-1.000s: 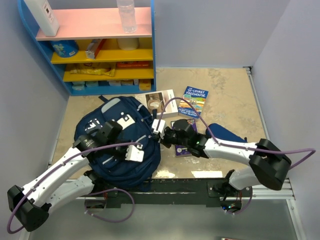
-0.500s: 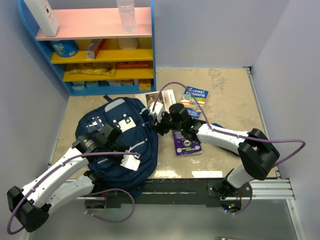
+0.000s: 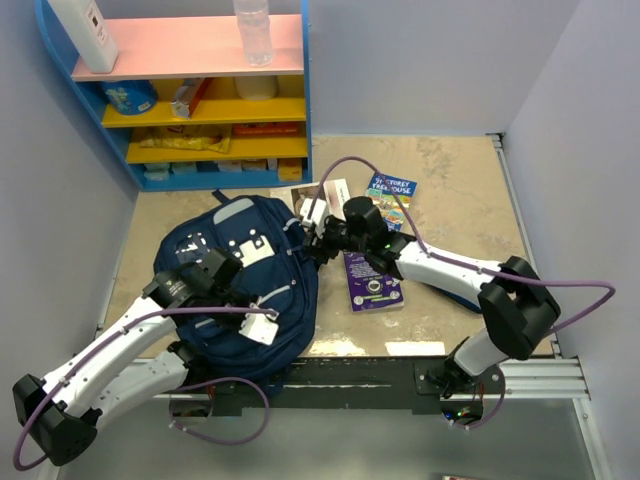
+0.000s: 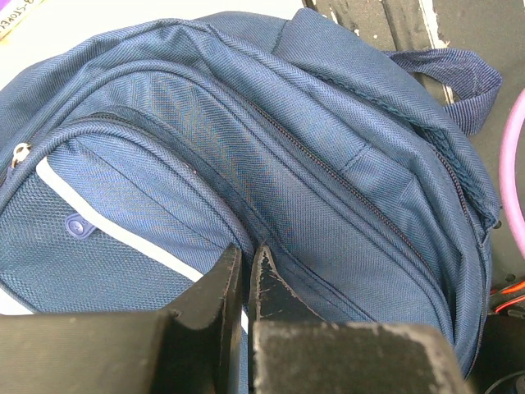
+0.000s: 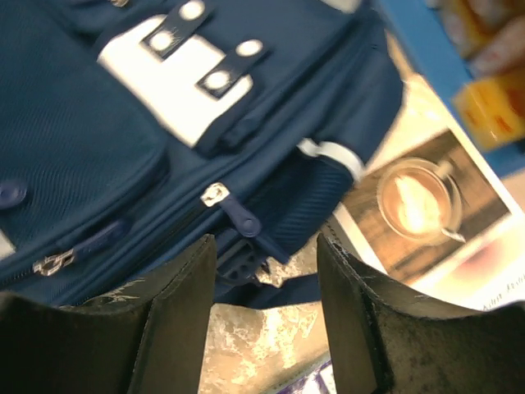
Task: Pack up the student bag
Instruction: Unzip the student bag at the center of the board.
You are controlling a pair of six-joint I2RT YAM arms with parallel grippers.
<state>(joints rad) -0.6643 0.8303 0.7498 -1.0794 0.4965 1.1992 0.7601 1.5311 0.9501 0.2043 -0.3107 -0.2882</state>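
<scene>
The student bag (image 3: 235, 265), a navy backpack with a white patch (image 3: 252, 248), lies front up on the left of the table. My left gripper (image 3: 262, 322) is shut at the bag's near right side. In the left wrist view its tips (image 4: 246, 250) rest in a fold of the bag's fabric (image 4: 328, 164), and some cloth is pinched between them. My right gripper (image 3: 312, 240) stands open at the bag's upper right edge. In the right wrist view the right gripper (image 5: 267, 246) hangs over the table just short of a zip pull (image 5: 238, 217) and a strap buckle, holding nothing.
A coffee-cup book (image 3: 322, 197) lies beside the bag, a treehouse book (image 3: 392, 193) further right, and a purple book (image 3: 372, 282) under my right arm. A blue shelf unit (image 3: 200, 110) with a bottle (image 3: 252, 28) stands at the back left. Grey walls close both sides.
My right gripper opened and swung up and toward the back from the bag's right side to its upper right edge. The bag's right side stayed about where it was. The left gripper stayed shut.
</scene>
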